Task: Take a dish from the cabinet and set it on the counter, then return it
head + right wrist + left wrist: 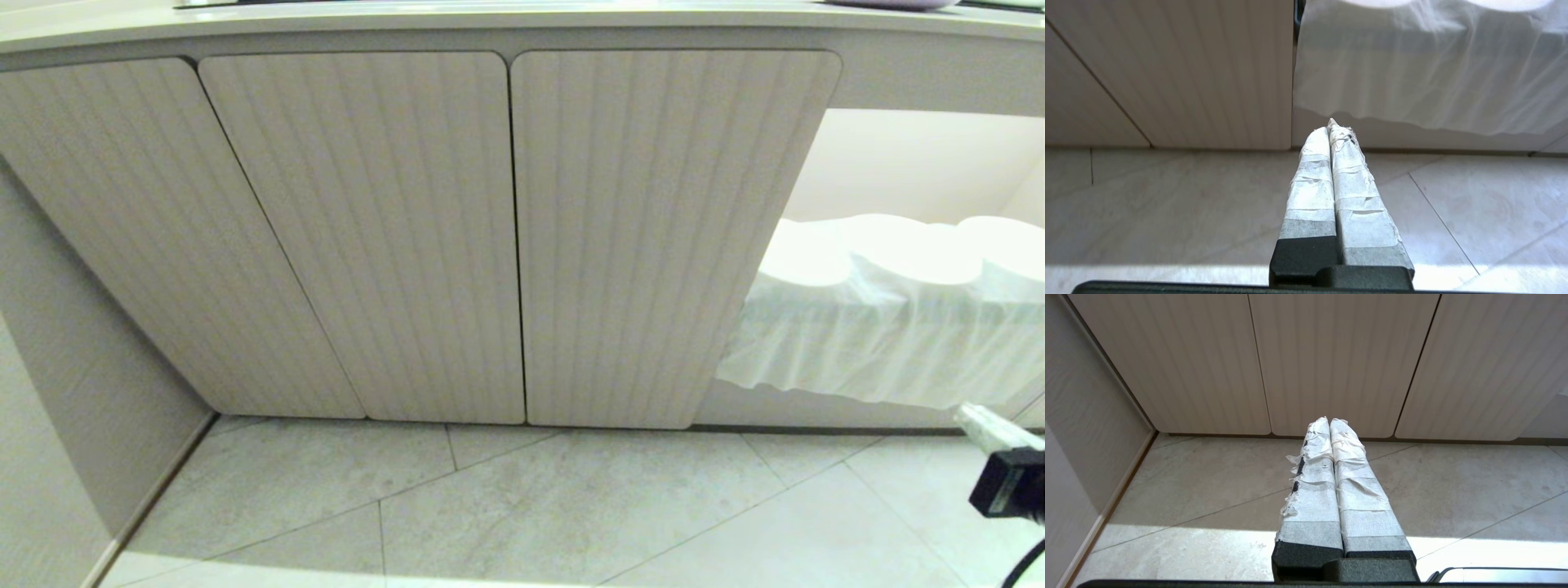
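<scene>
You have the beige cabinet (514, 237) straight ahead, its three vertically ribbed, round-cornered wood-grain doors all shut and flush; the cream-white dish is nowhere in sight, so you cannot tell where it sits. Above the doors runs the smooth pale beige counter (408, 28) with its slightly raised rim. Your right gripper (1330, 126) hangs low over the floor at the right edge of the head view, its white-taped fingers pressed together, holding and touching nothing, pointing toward the seam between the rightmost door and the open compartment. Your left gripper (1329, 421) is likewise closed and empty, aimed at the foot of the doors. To the right, the white-lit doorless compartment (922, 155) holds stacked white plates under crinkled clear plastic (890, 318). Below lies the pale grey stone-tiled floor (571, 506), and a beige textured wall (73, 359) closes the left side.
</scene>
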Controlling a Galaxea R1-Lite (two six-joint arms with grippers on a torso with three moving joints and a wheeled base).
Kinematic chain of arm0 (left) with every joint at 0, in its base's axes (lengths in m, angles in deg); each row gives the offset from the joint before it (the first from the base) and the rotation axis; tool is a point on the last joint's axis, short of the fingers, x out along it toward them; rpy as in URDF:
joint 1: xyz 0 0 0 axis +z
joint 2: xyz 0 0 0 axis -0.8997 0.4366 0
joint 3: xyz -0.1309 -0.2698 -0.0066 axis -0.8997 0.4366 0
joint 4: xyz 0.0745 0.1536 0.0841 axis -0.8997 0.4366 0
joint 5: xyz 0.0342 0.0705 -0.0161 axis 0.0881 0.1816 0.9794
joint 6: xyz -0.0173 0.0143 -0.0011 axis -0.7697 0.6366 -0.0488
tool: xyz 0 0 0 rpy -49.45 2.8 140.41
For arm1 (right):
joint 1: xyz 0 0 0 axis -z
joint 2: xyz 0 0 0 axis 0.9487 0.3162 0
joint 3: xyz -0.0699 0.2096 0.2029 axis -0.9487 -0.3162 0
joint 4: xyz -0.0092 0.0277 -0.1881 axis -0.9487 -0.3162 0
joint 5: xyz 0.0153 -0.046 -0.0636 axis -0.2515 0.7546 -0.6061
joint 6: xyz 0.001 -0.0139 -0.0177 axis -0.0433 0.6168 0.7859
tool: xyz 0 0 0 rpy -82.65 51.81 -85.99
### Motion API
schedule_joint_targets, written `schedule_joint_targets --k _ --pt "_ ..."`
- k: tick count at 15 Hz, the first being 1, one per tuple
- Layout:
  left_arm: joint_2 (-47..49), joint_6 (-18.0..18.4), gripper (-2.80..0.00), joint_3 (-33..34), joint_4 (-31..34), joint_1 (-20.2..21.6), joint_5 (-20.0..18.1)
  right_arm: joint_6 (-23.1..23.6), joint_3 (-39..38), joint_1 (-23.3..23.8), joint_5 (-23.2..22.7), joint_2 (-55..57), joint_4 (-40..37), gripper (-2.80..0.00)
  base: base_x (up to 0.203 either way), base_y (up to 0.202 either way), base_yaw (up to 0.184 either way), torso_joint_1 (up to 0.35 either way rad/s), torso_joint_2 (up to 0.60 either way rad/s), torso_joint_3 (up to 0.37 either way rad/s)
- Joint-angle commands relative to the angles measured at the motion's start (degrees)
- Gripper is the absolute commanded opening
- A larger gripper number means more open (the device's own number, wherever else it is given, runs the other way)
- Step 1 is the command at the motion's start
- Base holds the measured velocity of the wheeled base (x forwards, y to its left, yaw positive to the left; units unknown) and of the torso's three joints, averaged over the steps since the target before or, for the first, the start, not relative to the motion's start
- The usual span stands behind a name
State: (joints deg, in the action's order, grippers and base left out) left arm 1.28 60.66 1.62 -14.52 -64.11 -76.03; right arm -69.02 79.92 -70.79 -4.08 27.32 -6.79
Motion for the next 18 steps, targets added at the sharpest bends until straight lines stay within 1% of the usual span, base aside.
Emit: schedule_joint_targets --k 1,3,6,9,11,13,15,18 --pt "-0.02 0.01 -2.8 0.0 0.0 0.0 0.01 0.59 -0.27 1.01 -0.95 -10.41 -7.73 -2.8 0.0 0.0 0.0 0.0 0.0 0.0" --pt "-0.02 -0.07 -2.8 0.0 0.0 0.0 0.01 1.59 -0.28 1.15 -1.73 -19.57 -20.13 -2.8 0.0 0.0 0.0 0.0 0.0 0.0" --pt "-0.02 0.01 -2.8 0.0 0.0 0.0 0.01 2.66 -0.29 0.27 -1.63 -35.02 -38.83 -2.8 0.0 0.0 0.0 0.0 0.0 0.0" --pt "-0.02 0.01 -2.8 0.0 0.0 0.0 0.01 3.82 -0.29 -0.08 -1.71 -47.53 -52.47 -2.8 0.0 0.0 0.0 0.0 0.0 0.0" --pt "-0.02 0.01 -2.8 0.0 0.0 0.0 0.01 4.54 -0.25 -0.18 -3.13 -54.19 -57.81 -2.8 0.0 0.0 0.0 0.0 0.0 0.0" --pt "-0.02 0.01 -2.8 0.0 0.0 0.0 0.01 5.01 -0.16 -0.24 -4.6 -60.01 -61.38 -2.8 0.0 0.0 0.0 0.0 0.0 0.0" --pt "-0.02 0.01 -2.8 0.0 0.0 0.0 0.01 4.97 -0.06 -0.52 -5.11 -64.46 -62.67 -2.8 0.0 0.0 0.0 0.0 0.0 0.0" --pt "-0.02 0.01 -2.8 0.0 0.0 0.0 0.01 4.75 -0.25 -0.85 -5.23 -69.87 -62.52 -2.8 0.0 0.0 0.0 0.0 0.0 0.0"
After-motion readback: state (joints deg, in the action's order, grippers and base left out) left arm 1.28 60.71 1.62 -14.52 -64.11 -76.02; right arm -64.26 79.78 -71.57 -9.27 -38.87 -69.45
